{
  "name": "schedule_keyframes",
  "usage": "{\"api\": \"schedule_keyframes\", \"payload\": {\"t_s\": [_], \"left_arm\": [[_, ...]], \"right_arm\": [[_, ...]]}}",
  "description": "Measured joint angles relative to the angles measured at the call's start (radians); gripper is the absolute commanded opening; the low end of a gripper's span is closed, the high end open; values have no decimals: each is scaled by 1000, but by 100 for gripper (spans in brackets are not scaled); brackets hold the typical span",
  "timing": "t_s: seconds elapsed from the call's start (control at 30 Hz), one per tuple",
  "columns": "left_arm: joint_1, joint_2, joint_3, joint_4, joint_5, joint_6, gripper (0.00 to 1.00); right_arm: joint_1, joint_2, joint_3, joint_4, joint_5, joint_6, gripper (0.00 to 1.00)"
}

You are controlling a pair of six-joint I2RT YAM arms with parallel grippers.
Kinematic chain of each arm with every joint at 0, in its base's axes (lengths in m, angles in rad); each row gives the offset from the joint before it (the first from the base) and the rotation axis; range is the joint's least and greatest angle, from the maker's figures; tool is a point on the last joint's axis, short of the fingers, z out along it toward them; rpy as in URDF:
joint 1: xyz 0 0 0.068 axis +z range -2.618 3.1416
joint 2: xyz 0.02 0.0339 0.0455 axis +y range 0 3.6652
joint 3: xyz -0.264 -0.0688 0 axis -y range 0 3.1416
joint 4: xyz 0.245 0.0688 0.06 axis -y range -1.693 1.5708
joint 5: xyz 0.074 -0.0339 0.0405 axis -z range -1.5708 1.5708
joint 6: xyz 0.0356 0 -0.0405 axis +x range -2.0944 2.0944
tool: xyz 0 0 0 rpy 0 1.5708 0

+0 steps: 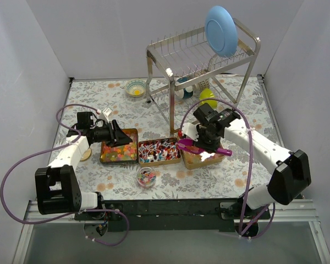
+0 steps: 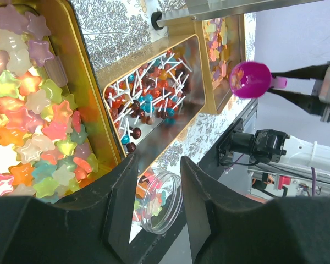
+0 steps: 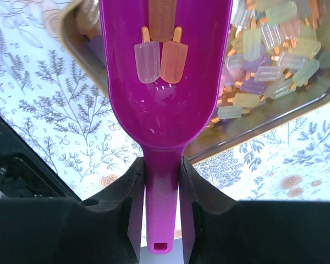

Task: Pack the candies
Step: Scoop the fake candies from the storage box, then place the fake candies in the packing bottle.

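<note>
Three gold trays hold the candies: star gummies [image 1: 119, 151] [image 2: 38, 121] on the left, red-blue-white lollipops [image 1: 159, 149] [image 2: 148, 102] in the middle, pastel popsicle pieces [image 1: 206, 158] [image 3: 269, 60] on the right. My right gripper [image 1: 210, 144] [image 3: 162, 165] is shut on the handle of a purple scoop [image 1: 187, 146] [image 3: 165, 93] [image 2: 250, 80]. The scoop holds three popsicle candies [image 3: 160, 58] above the right tray's left edge. My left gripper [image 1: 121, 133] [image 2: 157, 165] is open and empty over the left tray. A small clear round tub [image 1: 146, 176] [image 2: 159, 201] with some candies sits in front of the trays.
A metal dish rack [image 1: 203, 55] with a blue plate [image 1: 221, 30] stands at the back, with a yellow-green cup [image 1: 208, 97] under it. A small bowl [image 1: 135, 87] sits at the back left. A round wooden disc [image 1: 86, 154] lies under my left arm.
</note>
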Motion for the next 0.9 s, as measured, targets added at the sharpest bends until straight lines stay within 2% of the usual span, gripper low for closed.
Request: {"api": "schedule_keyframes", "payload": {"t_s": [0.17,0.33,0.5,0.7,0.9], "left_arm": [[0,-39,3,0,-15,-2,37],[4,-93,3,0,-40,-2,37],[20,-128,3,-1,-92,-1,41],[46,-128,3,-2,-157,-15,44],[63,-136,3,-1,-178,-26,45]], "right_arm": [[101,-24,24,-35,14,-41,1],[303,-21,82,-69,63,-72,1],[473,56,198,-114,145,-104,1],[571,209,306,-178,270,-146,1],[619,317,380,-206,394,-191,1]]}}
